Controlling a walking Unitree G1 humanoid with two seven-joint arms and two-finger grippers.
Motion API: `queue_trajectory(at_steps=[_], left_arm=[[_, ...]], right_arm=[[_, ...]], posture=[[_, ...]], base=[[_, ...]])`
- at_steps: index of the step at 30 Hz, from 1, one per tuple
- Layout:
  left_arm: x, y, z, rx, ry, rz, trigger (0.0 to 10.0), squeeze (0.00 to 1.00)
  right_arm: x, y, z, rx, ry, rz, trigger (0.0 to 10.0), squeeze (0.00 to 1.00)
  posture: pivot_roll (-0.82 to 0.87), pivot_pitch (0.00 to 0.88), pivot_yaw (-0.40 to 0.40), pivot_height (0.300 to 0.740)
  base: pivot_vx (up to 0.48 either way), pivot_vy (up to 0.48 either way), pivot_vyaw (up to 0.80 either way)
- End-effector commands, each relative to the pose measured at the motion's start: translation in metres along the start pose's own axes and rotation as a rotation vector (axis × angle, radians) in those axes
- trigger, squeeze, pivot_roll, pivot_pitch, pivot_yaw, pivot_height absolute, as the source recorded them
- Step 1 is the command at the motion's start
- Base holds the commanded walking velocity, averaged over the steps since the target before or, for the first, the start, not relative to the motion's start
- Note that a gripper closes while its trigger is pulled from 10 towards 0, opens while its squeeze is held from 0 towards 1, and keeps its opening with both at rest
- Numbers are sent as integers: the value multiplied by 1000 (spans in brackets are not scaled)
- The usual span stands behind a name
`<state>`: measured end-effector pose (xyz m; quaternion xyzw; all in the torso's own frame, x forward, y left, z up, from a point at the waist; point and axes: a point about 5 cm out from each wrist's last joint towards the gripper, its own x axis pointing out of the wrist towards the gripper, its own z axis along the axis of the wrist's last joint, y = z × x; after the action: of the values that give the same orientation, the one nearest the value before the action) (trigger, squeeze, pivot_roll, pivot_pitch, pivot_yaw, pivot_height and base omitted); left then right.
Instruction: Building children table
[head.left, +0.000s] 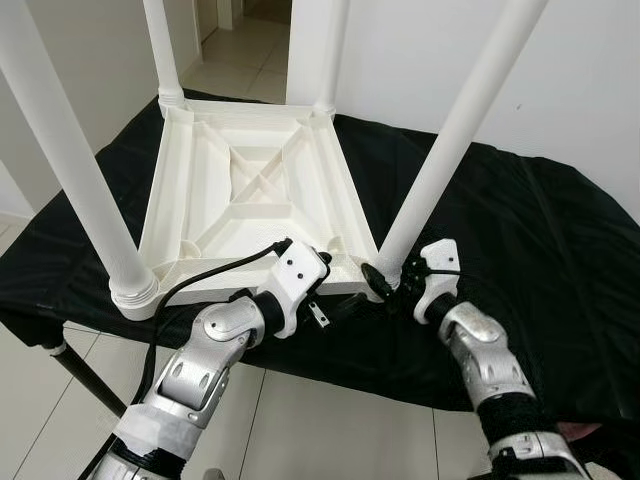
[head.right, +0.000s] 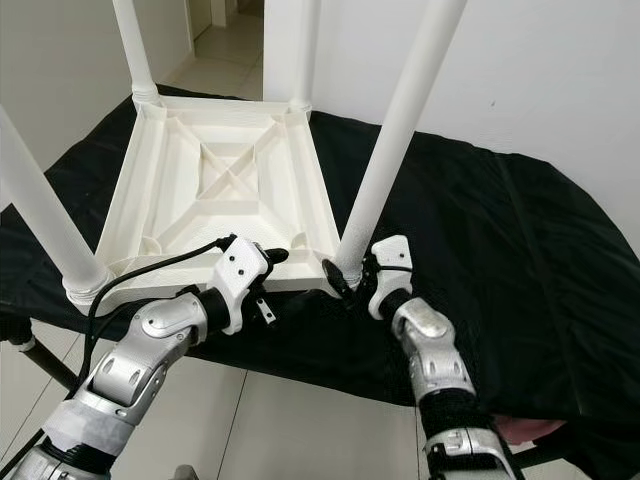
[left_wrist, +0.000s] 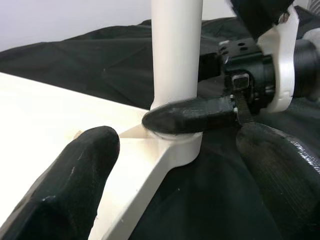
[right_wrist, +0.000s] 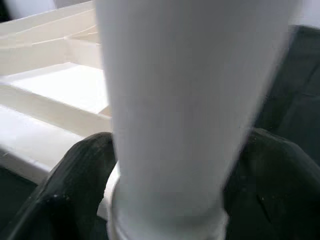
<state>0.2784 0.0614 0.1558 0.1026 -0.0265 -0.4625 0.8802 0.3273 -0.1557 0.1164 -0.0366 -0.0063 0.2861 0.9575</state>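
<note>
A white plastic children's table (head.left: 262, 190) lies upside down on a black cloth (head.left: 520, 250), its four legs pointing up. The right gripper (head.left: 385, 283) closes its black fingers (right_wrist: 75, 185) around the base of the near-right leg (head.left: 450, 140), where the leg meets its corner socket. The left gripper (head.left: 318, 262) sits at the table's near edge just beside that corner, fingers spread apart with one finger (left_wrist: 75, 185) resting over the white rim and nothing clamped between them. Pale floor tiles (head.left: 300, 420) show below the cloth's edge.
</note>
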Motion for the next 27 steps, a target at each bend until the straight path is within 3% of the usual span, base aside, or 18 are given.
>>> queue_trajectory(at_steps=[1,7,8,10,11,22,23,24,25,27], left_arm=[[3,0,-1,0,6,-15,10000,0],[3,1,1,9,3,-11,10000,0],[4,2,1,10,1,-8,10000,0],[4,2,1,10,1,-8,10000,0],[4,2,2,12,-1,-6,10000,0],[2,1,0,10,1,-2,10000,0],[2,1,0,10,2,-3,10000,0],[2,1,0,10,2,-3,10000,0],[2,1,0,10,1,-6,10000,0],[2,0,0,9,2,-9,10000,0]], right_arm=[[3,-1,-4,-18,33,49,10000,0],[14,-1,-4,-54,71,102,10000,0],[18,0,-5,-52,94,130,5451,0],[18,0,-5,-52,94,130,5451,0],[20,1,-7,-52,114,158,0,0],[12,-2,-22,-38,164,217,0,0],[11,-2,-23,-34,164,215,2196,0],[11,-2,-23,-34,164,215,2196,0],[9,-4,-24,-23,158,189,10000,0],[7,-5,-24,1,143,148,10000,0]], posture=[[-19,0,-69,740],[-4,0,-76,740],[0,0,-78,740],[0,0,-78,740],[8,0,-81,740],[7,0,-82,740],[7,0,-82,740],[7,0,-82,740],[1,0,-80,740],[-3,0,-78,740]], base=[[0,0,0],[0,0,0],[0,0,0],[0,0,0],[0,0,0],[0,0,0],[0,0,0],[0,0,0],[0,0,0],[0,0,0]])
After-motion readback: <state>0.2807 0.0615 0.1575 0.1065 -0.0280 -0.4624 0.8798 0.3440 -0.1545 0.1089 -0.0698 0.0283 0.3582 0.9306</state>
